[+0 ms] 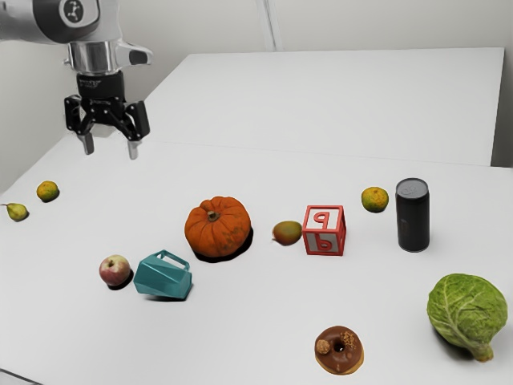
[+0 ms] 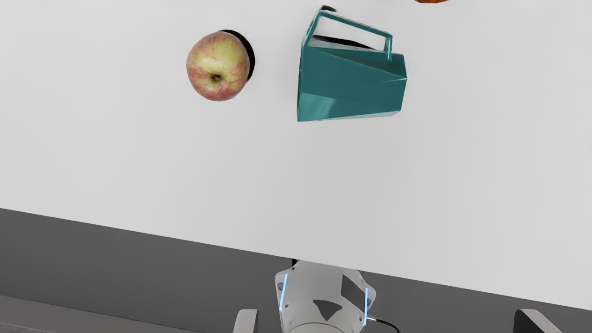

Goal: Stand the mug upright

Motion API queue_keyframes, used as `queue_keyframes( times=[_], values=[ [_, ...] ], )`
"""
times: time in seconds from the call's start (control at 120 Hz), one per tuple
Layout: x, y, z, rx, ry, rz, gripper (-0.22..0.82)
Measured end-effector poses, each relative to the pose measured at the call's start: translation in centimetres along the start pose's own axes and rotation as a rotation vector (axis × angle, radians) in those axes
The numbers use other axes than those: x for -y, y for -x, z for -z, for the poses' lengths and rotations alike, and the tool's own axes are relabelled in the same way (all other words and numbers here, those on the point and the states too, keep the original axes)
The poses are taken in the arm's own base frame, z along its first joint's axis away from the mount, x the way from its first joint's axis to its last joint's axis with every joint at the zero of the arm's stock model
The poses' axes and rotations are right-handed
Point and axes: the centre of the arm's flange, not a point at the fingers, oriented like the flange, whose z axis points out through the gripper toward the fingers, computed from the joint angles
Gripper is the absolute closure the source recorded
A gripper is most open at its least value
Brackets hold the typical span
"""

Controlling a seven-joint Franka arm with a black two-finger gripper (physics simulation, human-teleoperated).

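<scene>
Two fingers stand wide apart on the claw point(image 1: 111, 152), which is open and holding nothing, hanging in the air at the upper left of the exterior view. The faceted teal mug point(image 1: 163, 277) lies on its side on the white bench point(image 1: 240, 337), left of centre in the lower half of that frame, its angular handle point(image 1: 174, 258) along one side. The wrist view shows its broader end towards the red-and-yellow apple point(image 1: 115, 270), just beside it but not touching. Back in the exterior view, an orange pumpkin point(image 1: 218, 227) sits near the middle, a mango point(image 1: 287, 233) and a red-and-white letter block point(image 1: 325, 230) to its right. A dark can point(image 1: 413, 215) stands upright at the right, a cabbage point(image 1: 467, 314) is at the lower right, and a chocolate doughnut point(image 1: 339, 350) lies at the bottom, right of centre.
</scene>
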Motion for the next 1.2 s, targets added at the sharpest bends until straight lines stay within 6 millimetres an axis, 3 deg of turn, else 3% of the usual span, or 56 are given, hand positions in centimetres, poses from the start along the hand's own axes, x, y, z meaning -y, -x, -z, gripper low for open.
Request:
queue_keyframes(
  times=[0.108,0.167,0.217,0.308,0.375,0.533,0.65,0.775,1.025,1.2],
  values=[
    [-0.4,-0.8,0.4,-0.078,0.027,-0.022,0.00],
    [0.7,-1.6,-1.5,-0.065,0.081,-0.005,0.00],
    [4.0,-2.5,-4.9,-0.030,0.161,0.049,0.00],
    [12.4,-3.6,-12.1,0.016,0.368,0.196,0.00],
    [15.3,-3.8,-15.7,0.000,0.504,0.252,0.00],
    [13.0,-5.0,-22.3,-0.042,0.698,0.240,0.00],
    [13.2,-4.7,-26.6,-0.083,0.756,0.246,0.00],
    [13.7,-4.7,-28.1,-0.162,0.742,0.152,0.00],
    [13.1,-4.1,-33.2,-0.231,0.857,0.087,0.00],
    [12.8,-3.5,-34.9,-0.284,0.924,0.069,0.00]
  ],
)
